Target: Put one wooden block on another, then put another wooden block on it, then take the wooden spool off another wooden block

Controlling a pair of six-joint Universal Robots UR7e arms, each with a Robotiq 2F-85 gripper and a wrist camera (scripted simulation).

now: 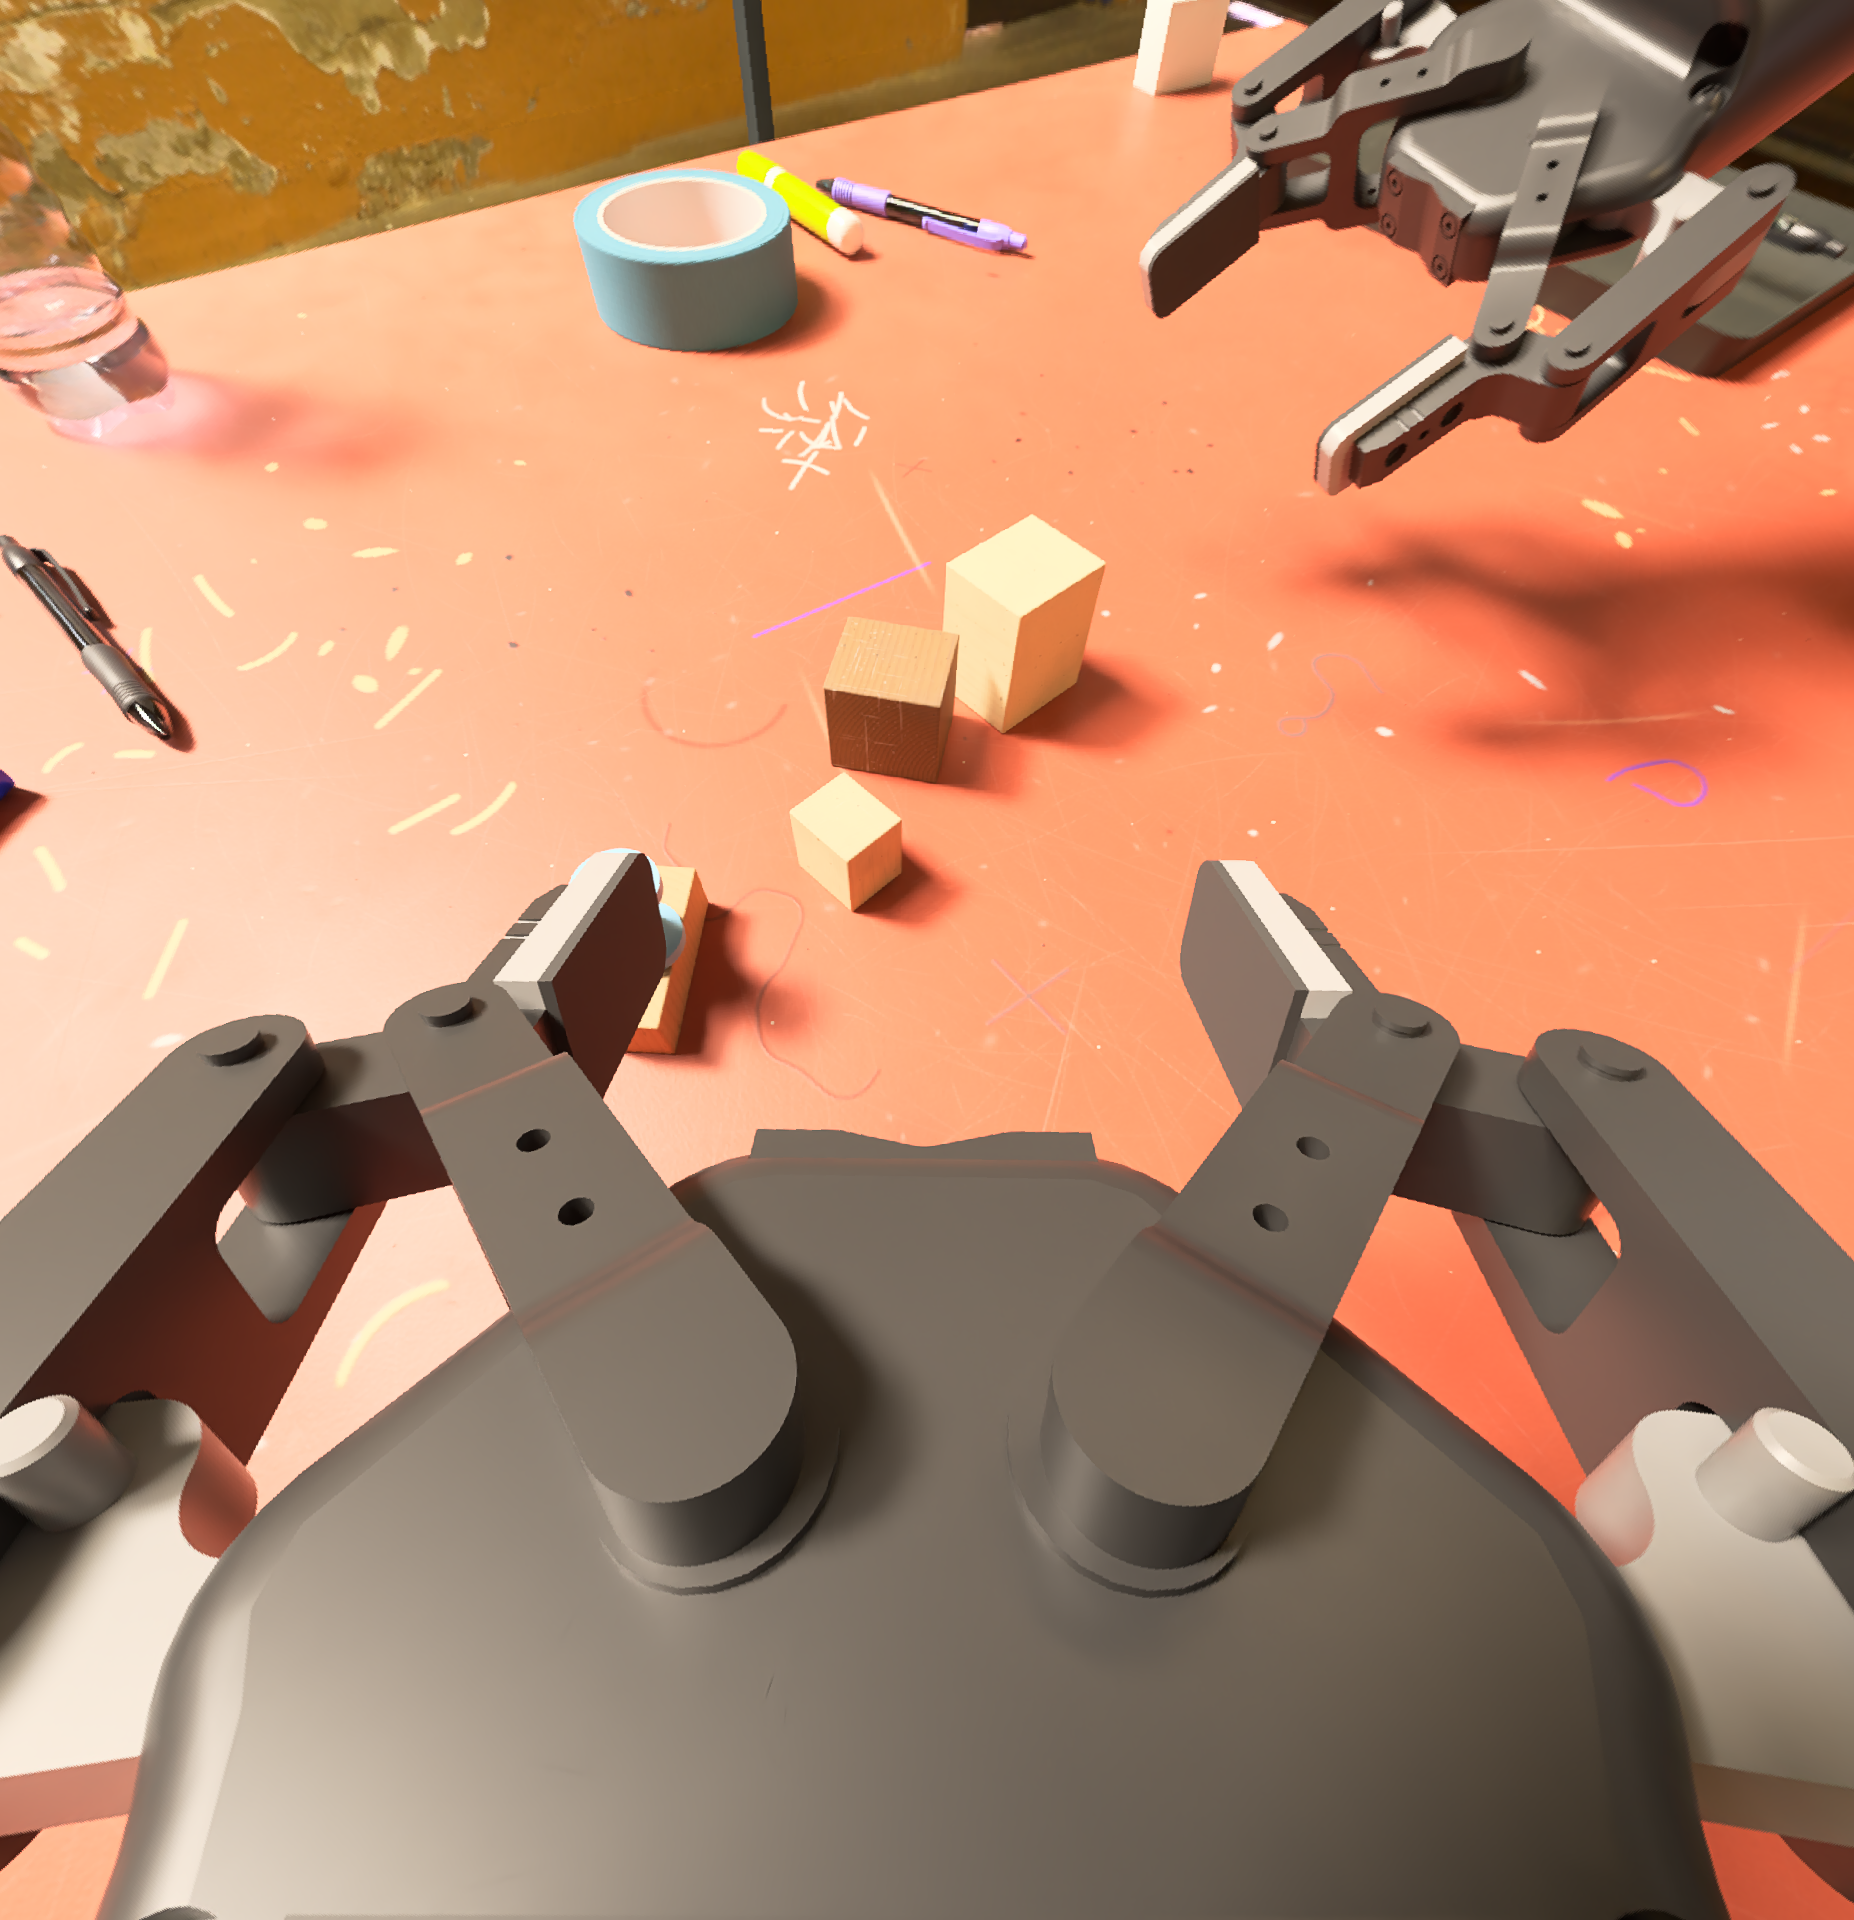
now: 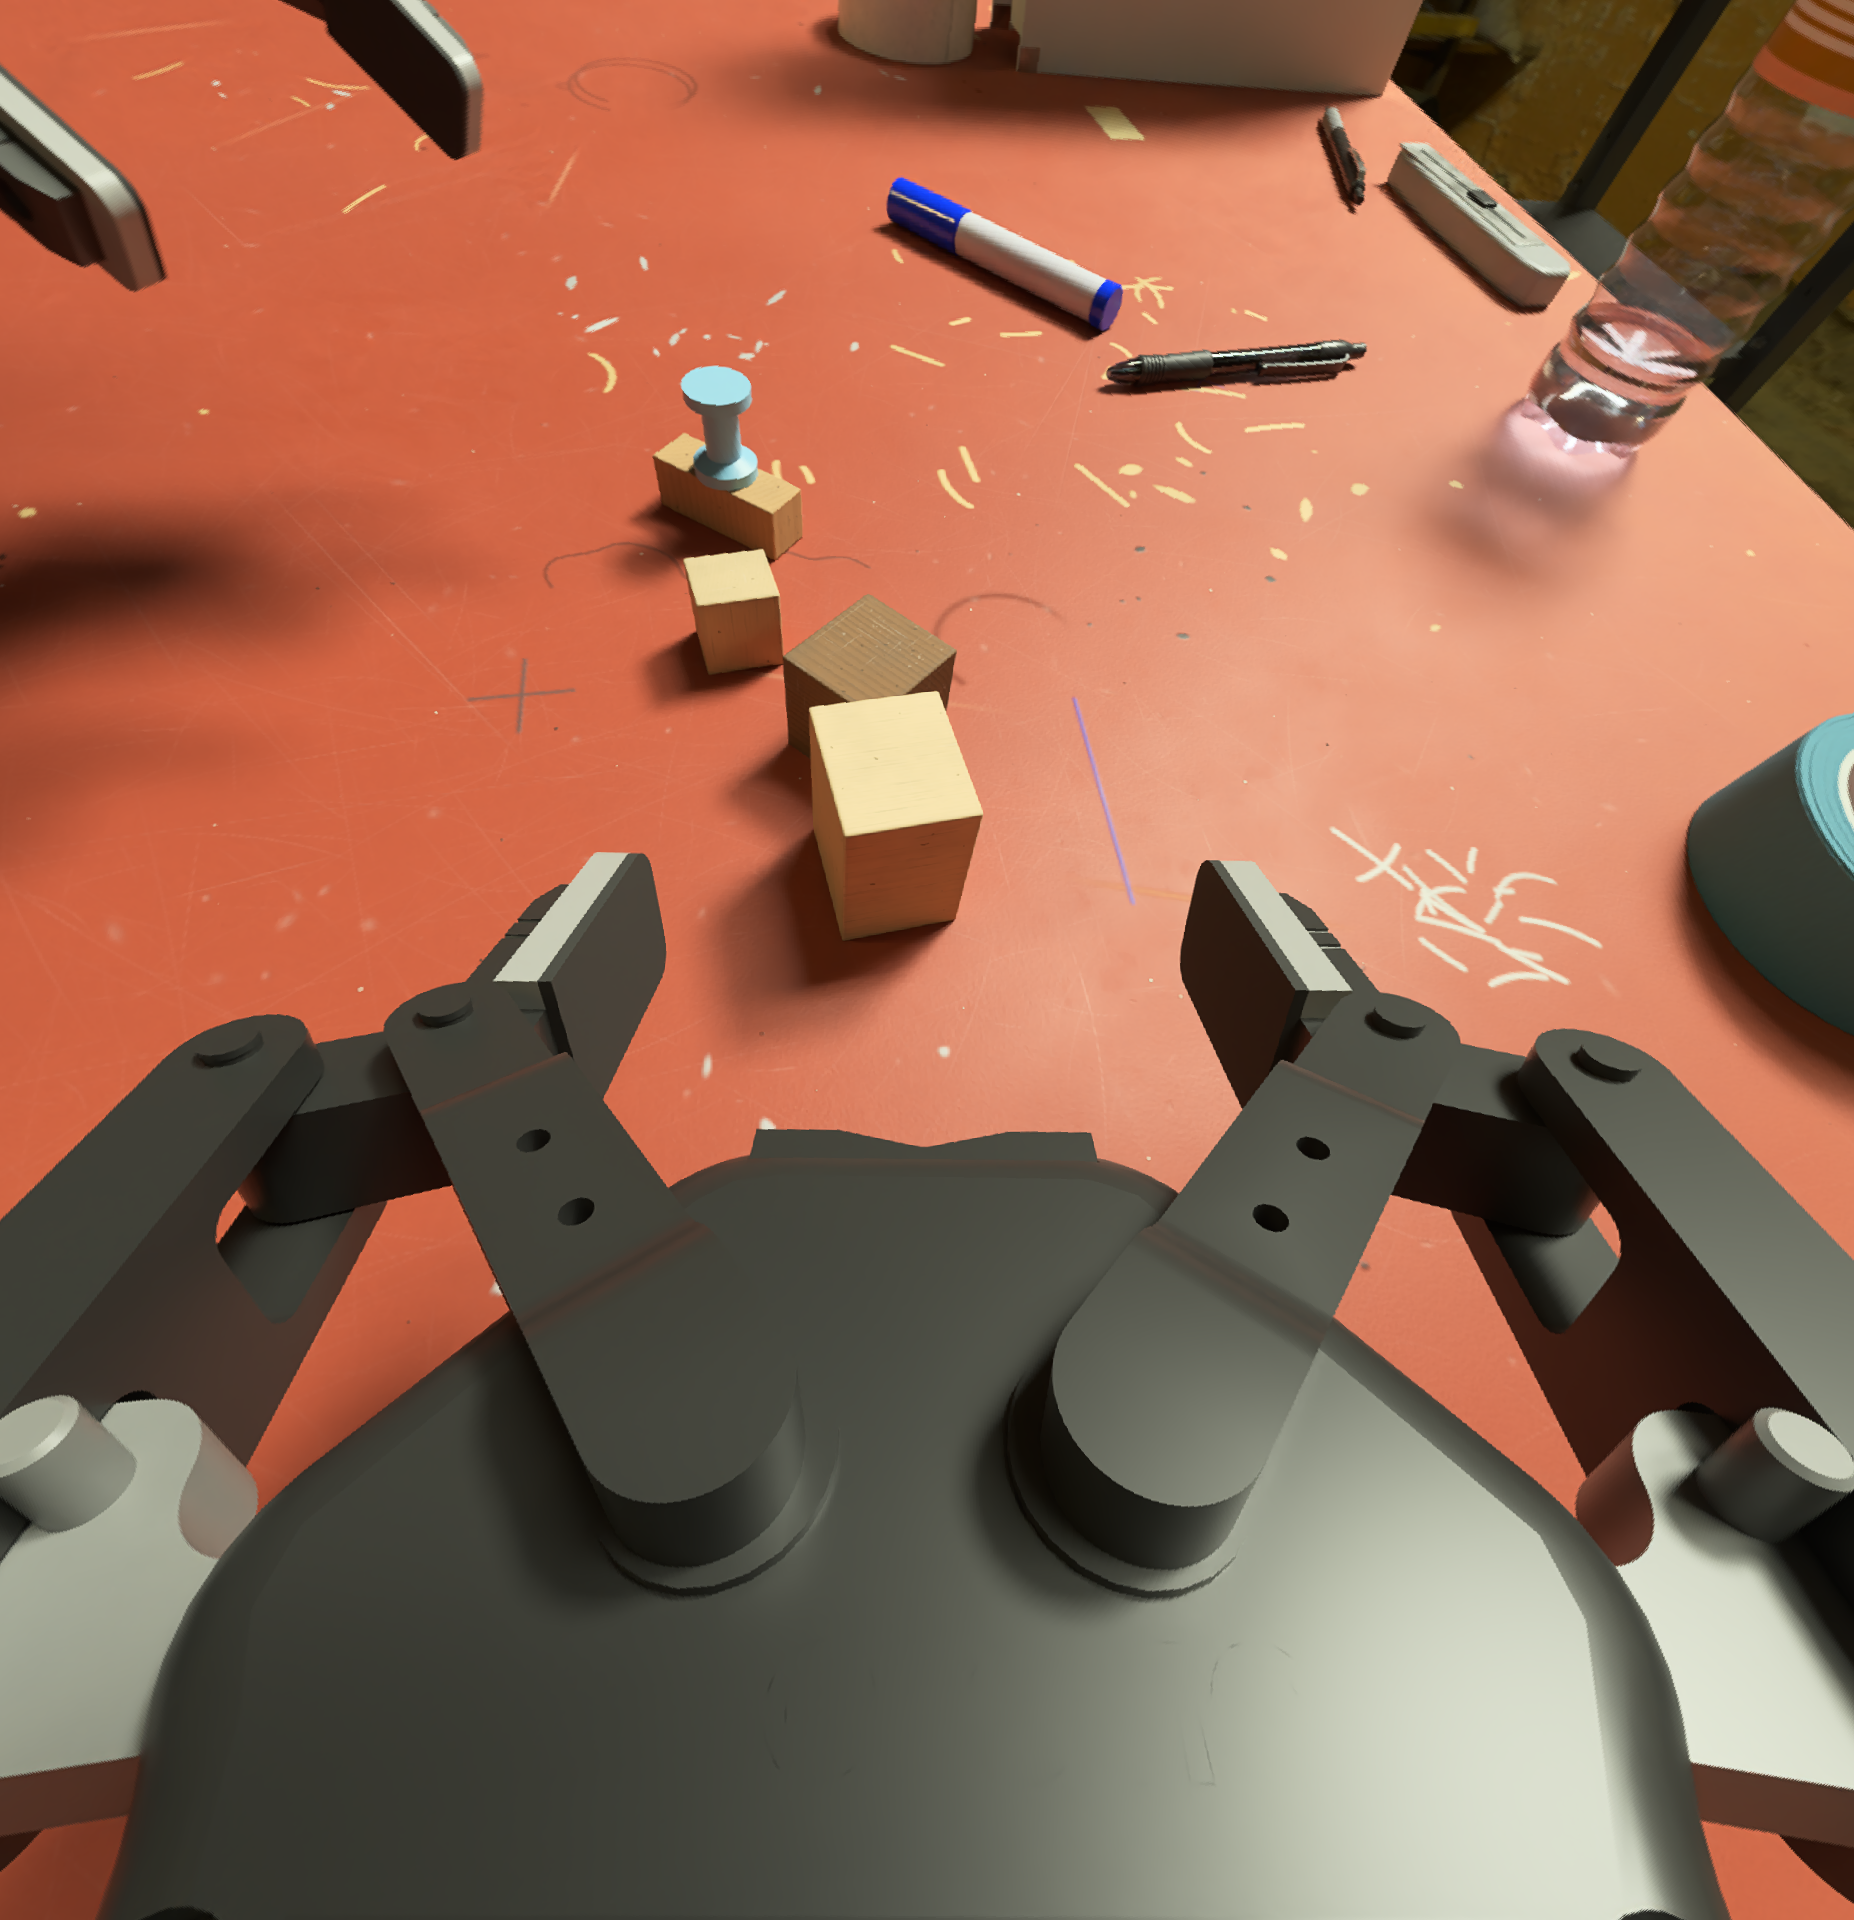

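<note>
Both end effectors are hovering above the bench (image 2: 1318,644) with their fingers spread wide and nothing between them. The left end effector (image 1: 928,935) is sitting released near the row of blocks, and its left finger (image 1: 590,956) is partly hiding the spool and the flat block from its own camera. The right end effector (image 2: 923,935) is likewise released and is facing the same row from the opposite end; it is also showing at the upper right of the left wrist view (image 1: 1281,369), raised off the bench.

Four wooden blocks are lying in a loose line on the bench, none stacked on another. The tall block (image 2: 892,810) is standing upright nearest the right end effector. The dark cube (image 2: 866,655) is sitting just behind it, so close that they may be touching. The small cube (image 2: 734,608) is lying a little apart from the dark cube. The flat block (image 2: 731,504) is resting at the far end, carrying the light blue spool (image 2: 717,426), which is standing upright on its top face.

Around them are lying a tape roll (image 1: 686,255), a blue marker (image 2: 1006,255), a yellow marker (image 1: 798,200), a purple pen (image 1: 923,213), a black pen (image 2: 1235,362) and a clear bottle (image 2: 1681,281).
</note>
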